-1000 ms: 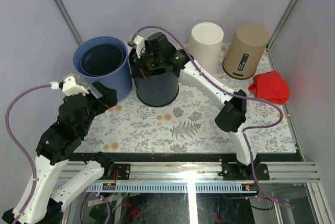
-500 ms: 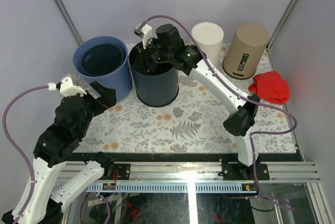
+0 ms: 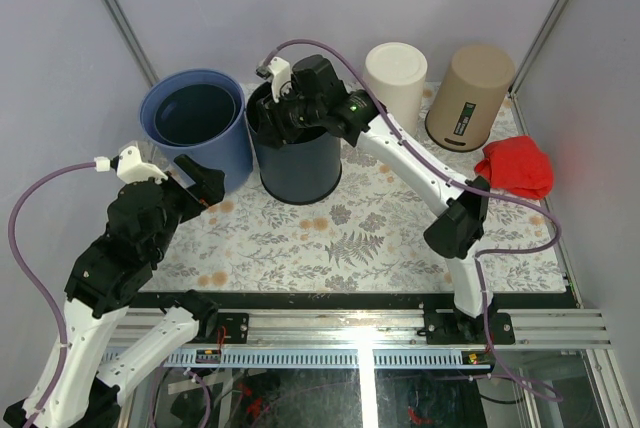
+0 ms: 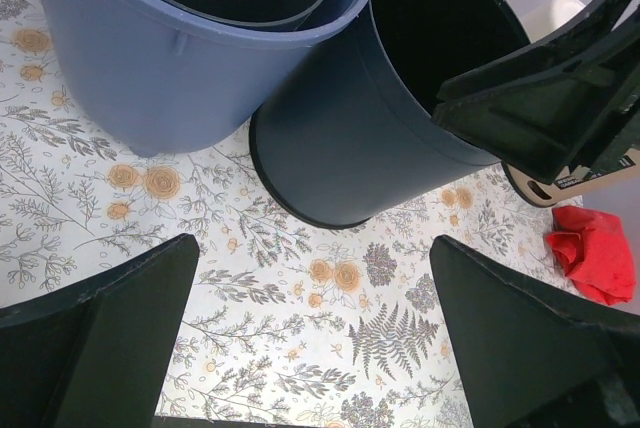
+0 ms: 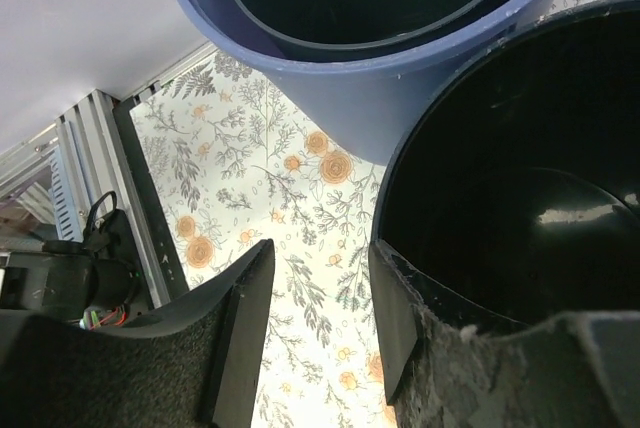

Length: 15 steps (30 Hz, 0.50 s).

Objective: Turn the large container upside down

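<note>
The right pincer (image 5: 320, 253) stands apart, astride the rim of the large dark container (image 5: 500, 218): one finger is outside the wall, the other over the mouth, and nothing is clamped. The container stands mouth up at the back of the surface (image 3: 350, 238).

A thin bite on the rim may slip as it tips. The blue bucket (image 3: 225, 153) touches it at 9 o'clock and could be dragged over. A cream container (image 3: 395, 73) sits near at 2 o'clock.

Open room lies at 5 to 6 o'clock. The left pincer (image 4: 313, 243), wide apart and empty, hovers at 8 o'clock.
</note>
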Each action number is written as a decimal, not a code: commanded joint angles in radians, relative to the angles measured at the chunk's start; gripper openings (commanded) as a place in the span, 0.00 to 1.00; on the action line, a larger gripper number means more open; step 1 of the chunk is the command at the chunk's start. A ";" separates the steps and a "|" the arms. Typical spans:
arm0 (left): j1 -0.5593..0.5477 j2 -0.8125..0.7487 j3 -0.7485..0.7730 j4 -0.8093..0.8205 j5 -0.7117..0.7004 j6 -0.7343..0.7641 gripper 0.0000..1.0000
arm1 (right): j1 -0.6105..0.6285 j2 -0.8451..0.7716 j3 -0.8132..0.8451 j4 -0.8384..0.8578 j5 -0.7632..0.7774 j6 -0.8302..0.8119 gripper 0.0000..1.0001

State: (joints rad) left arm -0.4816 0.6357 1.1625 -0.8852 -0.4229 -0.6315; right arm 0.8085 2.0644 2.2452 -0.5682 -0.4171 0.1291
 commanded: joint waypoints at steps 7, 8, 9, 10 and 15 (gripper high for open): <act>0.006 0.004 0.028 -0.007 0.002 0.004 1.00 | -0.007 0.074 0.084 -0.028 0.068 -0.065 0.51; 0.006 0.004 0.028 -0.008 0.003 0.004 1.00 | -0.006 0.082 0.086 -0.030 0.074 -0.071 0.52; 0.006 0.004 0.028 -0.008 0.003 0.004 1.00 | -0.006 0.089 0.090 -0.033 0.081 -0.077 0.52; 0.006 0.004 0.027 -0.008 0.003 0.004 1.00 | -0.006 0.096 0.094 -0.036 0.085 -0.083 0.52; 0.006 0.008 0.026 -0.009 0.000 0.007 1.00 | -0.005 0.132 0.105 -0.041 0.088 -0.106 0.51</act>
State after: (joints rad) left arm -0.4816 0.6373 1.1664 -0.8902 -0.4229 -0.6312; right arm 0.8078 2.1822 2.2925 -0.6075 -0.3485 0.0578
